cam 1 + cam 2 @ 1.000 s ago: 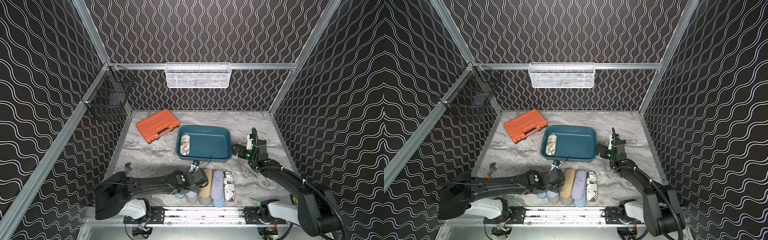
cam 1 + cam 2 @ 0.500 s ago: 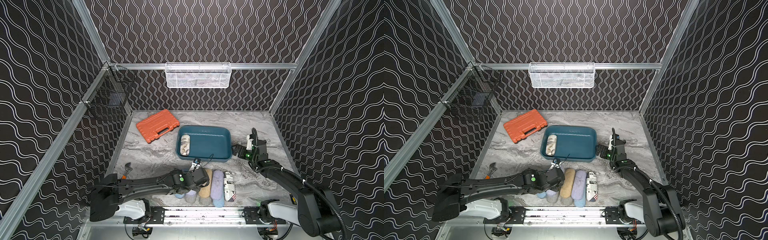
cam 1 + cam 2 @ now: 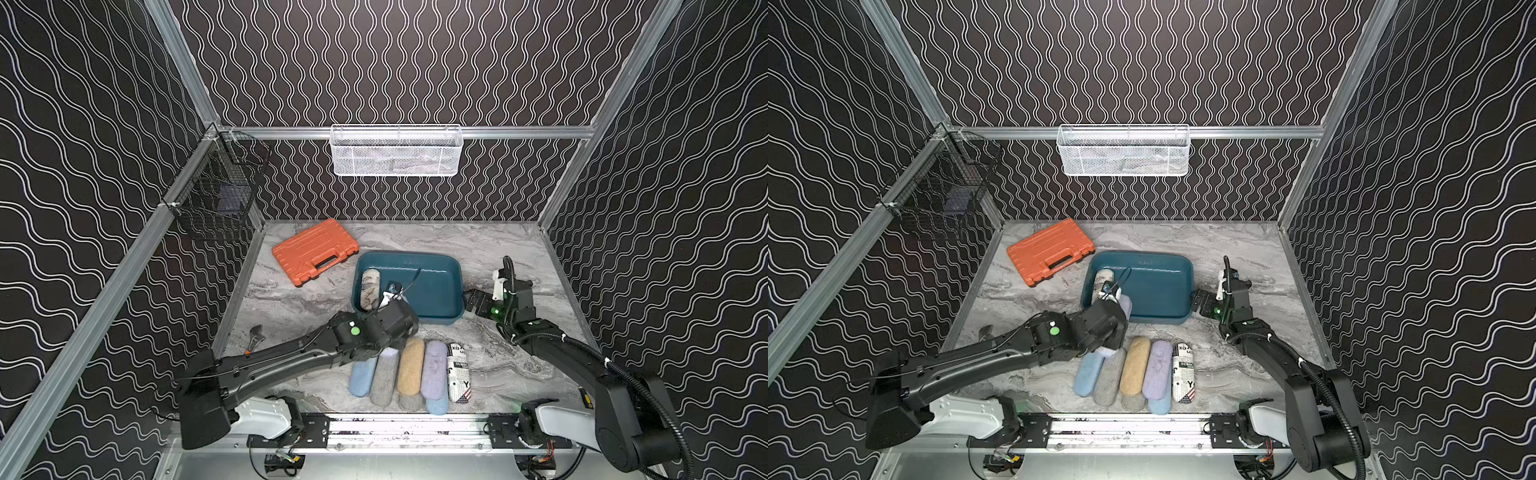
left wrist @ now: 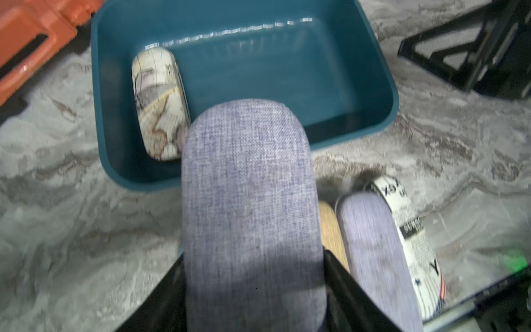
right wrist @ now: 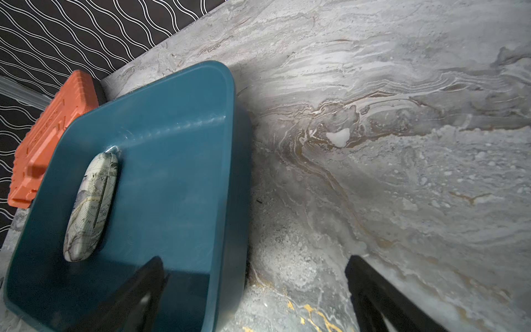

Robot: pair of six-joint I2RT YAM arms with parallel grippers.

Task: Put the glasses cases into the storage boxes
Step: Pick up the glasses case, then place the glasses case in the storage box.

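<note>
Mostly bare teal tray (image 4: 287, 86) beyond lavender case (image 4: 250, 201)

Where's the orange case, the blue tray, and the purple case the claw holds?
Orange case (image 3: 307, 247): in a top view, middle of lid.
Blue tray (image 4: 287, 72): left wrist view, bare floor.
Purple case (image 4: 250, 201): left wrist view, middle of top.

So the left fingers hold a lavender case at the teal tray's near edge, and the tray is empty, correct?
No, the teal tray is not empty: a map-printed case lies inside it, as the left wrist view shows. The left fingers do hold the lavender case at the tray's near edge.
</note>
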